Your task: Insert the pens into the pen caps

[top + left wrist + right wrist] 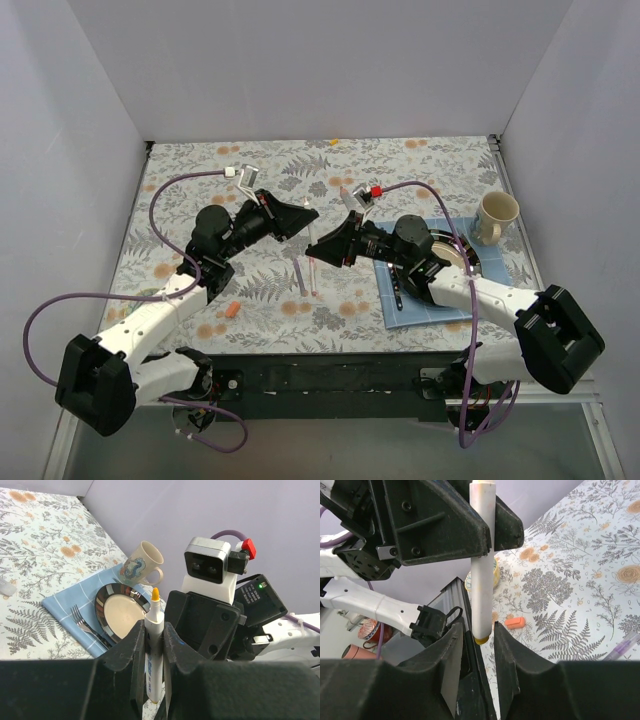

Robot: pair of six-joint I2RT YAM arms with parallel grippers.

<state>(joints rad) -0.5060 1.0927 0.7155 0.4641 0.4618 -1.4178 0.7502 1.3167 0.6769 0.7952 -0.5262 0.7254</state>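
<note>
Left end effector pinches a whitish pen — right end effector: cannot tell.

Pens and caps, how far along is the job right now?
Done: nothing visibly, no cap is seen on a pen. In hand: the left tool grips a whitish orange-tipped pen, whose end sits between the fingers of the right tool; whether they pinch it is unclear. Left: the orange cap lies loose on the table, and a purple pen and a pale pen lie side by side, unheld.
</note>
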